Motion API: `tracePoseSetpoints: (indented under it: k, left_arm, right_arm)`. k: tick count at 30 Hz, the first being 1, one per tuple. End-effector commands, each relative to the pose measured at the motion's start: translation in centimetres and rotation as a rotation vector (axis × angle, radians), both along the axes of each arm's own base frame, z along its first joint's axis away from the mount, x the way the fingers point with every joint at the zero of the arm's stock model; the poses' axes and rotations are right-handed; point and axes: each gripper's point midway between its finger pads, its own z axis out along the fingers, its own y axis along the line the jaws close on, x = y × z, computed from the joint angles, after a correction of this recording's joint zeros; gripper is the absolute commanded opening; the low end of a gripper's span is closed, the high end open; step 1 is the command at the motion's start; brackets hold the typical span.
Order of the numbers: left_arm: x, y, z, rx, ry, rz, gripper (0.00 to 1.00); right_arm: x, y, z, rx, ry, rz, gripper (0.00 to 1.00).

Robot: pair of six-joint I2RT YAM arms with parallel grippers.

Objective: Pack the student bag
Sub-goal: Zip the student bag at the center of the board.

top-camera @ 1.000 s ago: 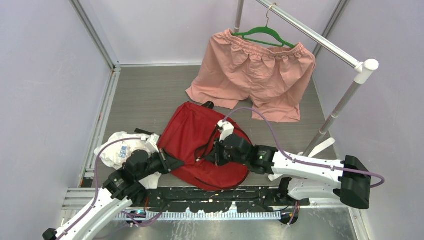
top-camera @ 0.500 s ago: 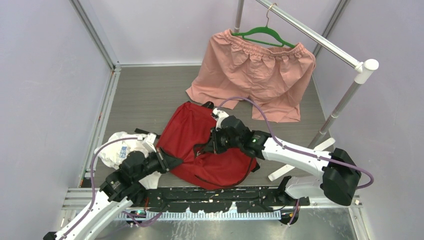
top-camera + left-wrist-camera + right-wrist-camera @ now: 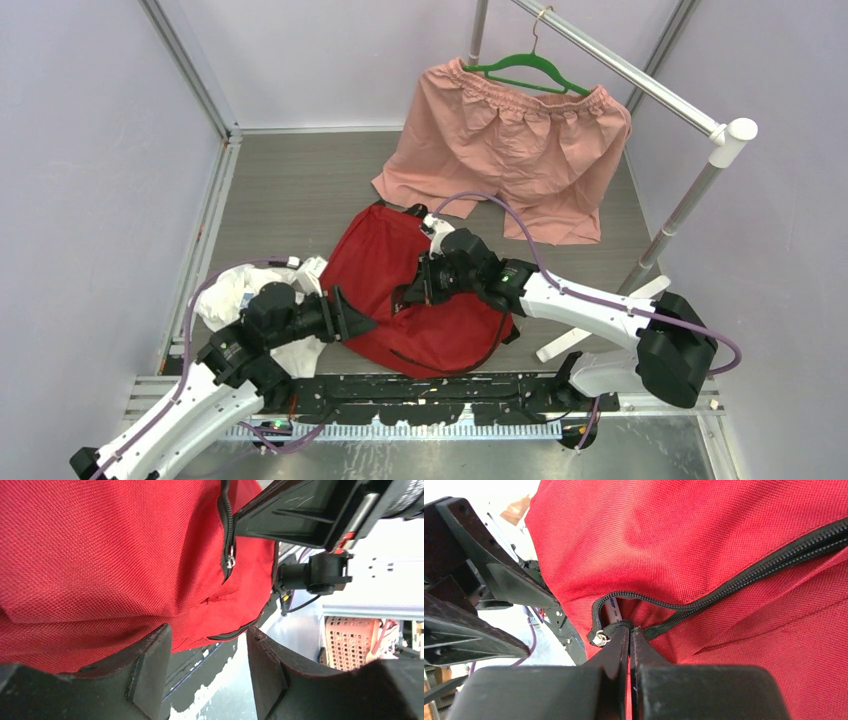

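Pinching zipper pull (image 3: 611,629), right gripper (image 3: 630,632), hidden overhead

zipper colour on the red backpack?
Black zipper with a small silver slider; it shows best in the right wrist view.

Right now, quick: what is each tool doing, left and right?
Left tool: open at the student bag edge, nothing between its fingers.
Right tool: closed, pinching the bag's black zipper beside the slider.

We saw pale lilac panel walls (image 3: 90,150), a grey wood-grain floor (image 3: 300,190), a silver metal clothes rail (image 3: 640,80), soft even light.
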Motion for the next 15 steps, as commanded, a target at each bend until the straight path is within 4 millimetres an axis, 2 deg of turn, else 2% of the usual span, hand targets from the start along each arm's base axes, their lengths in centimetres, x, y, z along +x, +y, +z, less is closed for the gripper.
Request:
tracePoseSetpoints:
  k: [1,7,12,15]
  left_arm:
    - [-0.2,-0.8,2.0,0.044,-0.136,-0.119,0.56]
    - [0.2,-0.6,5.5,0.137,-0.396,-0.173,0.51]
    - [0.1,-2.5,3.8,0.288,-0.396,-0.233,0.49]
    - [0.3,-3.2,3.4,0.393,-0.451,-0.206,0.55]
  right_arm:
    - [1.2,1.4,3.1,0.091,-0.058,-0.012,0.01]
    - [1.3,1.5,2.9,0.085,-0.048,-0.017,0.01]
    - [1.5,1.5,2.8,0.082,-0.048,-0.027,0.01]
    - [1.5,1.4,2.8,0.079,-0.05,-0.033,0.01]
